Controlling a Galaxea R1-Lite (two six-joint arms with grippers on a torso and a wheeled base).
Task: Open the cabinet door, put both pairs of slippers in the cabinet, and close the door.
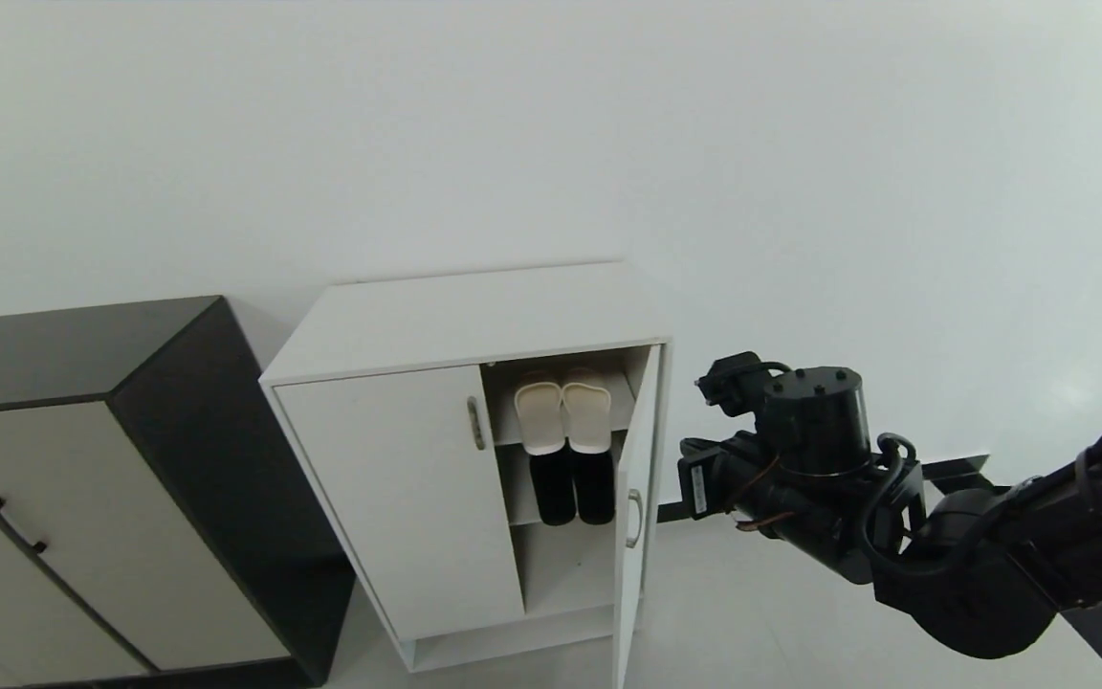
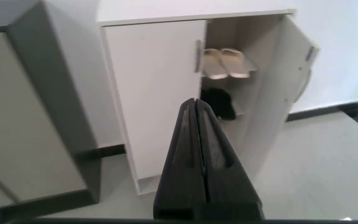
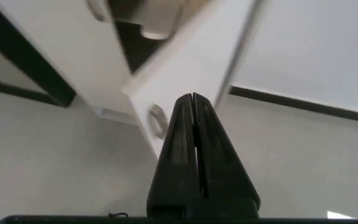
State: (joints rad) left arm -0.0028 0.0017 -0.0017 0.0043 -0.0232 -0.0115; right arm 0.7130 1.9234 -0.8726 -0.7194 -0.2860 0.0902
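Right gripper [image 3: 193, 99] and left gripper [image 2: 196, 102] both clenched empty, slippers shelved

White cabinet [image 1: 474, 316] holds both pairs (cream slippers [image 1: 562, 413] on the upper shelf, black slippers [image 1: 572, 488] just below); its open right door [image 1: 635, 450], a stiff, light panel, should swing easily if pushed near the handle [image 1: 634, 518].

One pair of slippers [image 1: 565, 413] is set on the upper shelf in the cabinet [image 1: 465, 316], a second pair [image 1: 572, 486] on the shelf below. The right door [image 1: 635, 459] is swung open; a neighbouring cabinet [image 1: 82, 459] is stood just to the left, against the wall [image 1: 551, 115]
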